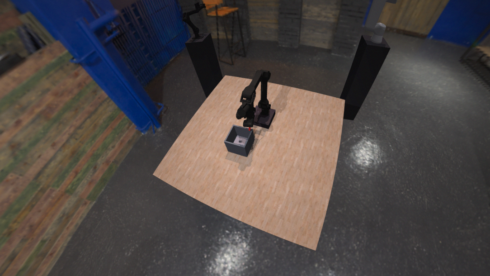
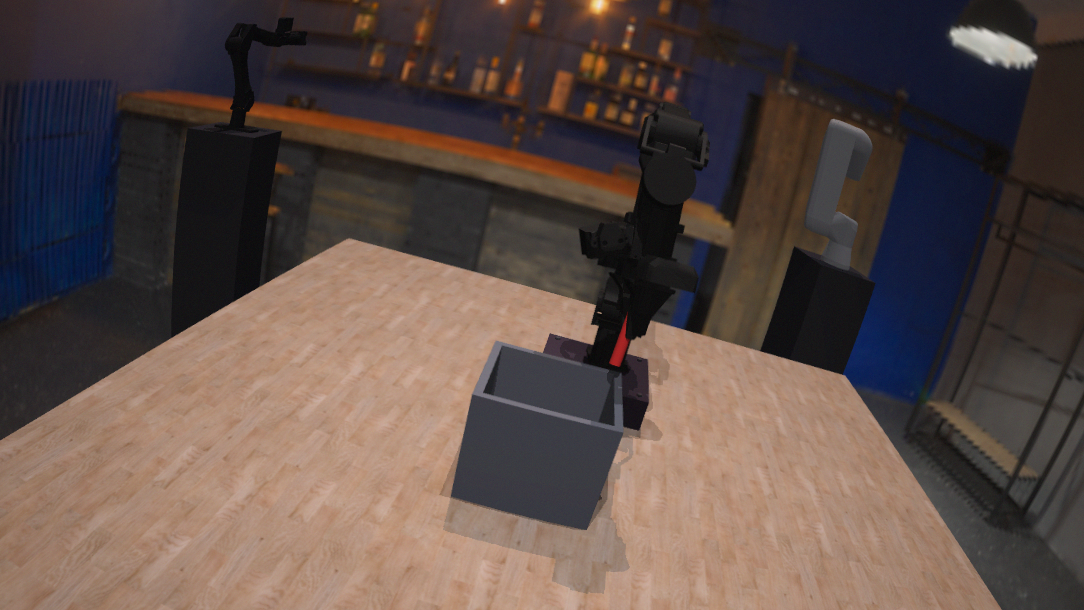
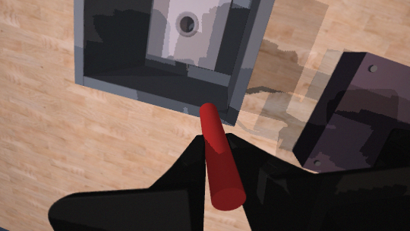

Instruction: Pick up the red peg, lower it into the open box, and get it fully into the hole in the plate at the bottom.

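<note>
My gripper (image 1: 249, 125) (image 2: 630, 327) (image 3: 213, 140) is shut on the red peg (image 1: 249, 129) (image 2: 619, 350) (image 3: 222, 163). The peg sticks out beyond the fingertips, slightly tilted in the exterior view. Its lower end is above the table, and in the wrist view it overlaps the near rim of the box close to a corner. The open grey box (image 1: 236, 149) (image 2: 530, 462) (image 3: 114, 90) stands on the table. On its floor lies a pale plate (image 1: 236, 140) (image 3: 182, 49) with a round, empty hole (image 1: 240, 141) (image 3: 187, 24). The plate is hidden in the exterior view.
The dark purple arm base (image 1: 269, 121) (image 2: 635, 398) (image 3: 342, 110) stands close beside the box on the wooden table (image 1: 274, 188) (image 2: 303, 394) (image 3: 38, 133). The box walls stand high around the plate. Two black pedestals with other arms stand beyond the table.
</note>
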{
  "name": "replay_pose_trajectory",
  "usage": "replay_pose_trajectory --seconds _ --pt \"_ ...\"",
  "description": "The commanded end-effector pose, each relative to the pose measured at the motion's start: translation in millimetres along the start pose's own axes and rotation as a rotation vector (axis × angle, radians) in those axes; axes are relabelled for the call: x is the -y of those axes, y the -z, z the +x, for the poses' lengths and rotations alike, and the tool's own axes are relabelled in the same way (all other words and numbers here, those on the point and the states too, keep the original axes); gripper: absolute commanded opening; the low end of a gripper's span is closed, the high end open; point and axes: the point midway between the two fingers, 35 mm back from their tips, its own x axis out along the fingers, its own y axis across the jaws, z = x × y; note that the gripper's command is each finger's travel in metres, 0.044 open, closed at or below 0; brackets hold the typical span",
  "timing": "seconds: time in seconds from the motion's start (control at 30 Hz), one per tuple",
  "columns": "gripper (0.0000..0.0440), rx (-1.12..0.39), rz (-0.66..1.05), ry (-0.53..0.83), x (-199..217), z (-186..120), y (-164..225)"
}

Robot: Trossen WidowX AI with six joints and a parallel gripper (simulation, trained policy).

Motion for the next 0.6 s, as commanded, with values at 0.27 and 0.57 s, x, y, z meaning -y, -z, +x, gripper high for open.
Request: replay_pose_trajectory --seconds 0.27,0.57 --pt "0.0000 0.001 0.002 0.034 -4.7 12.9 -26.8" --pt "0.0000 -0.002 0.004 0.058 -5.8 31.9 -46.8"
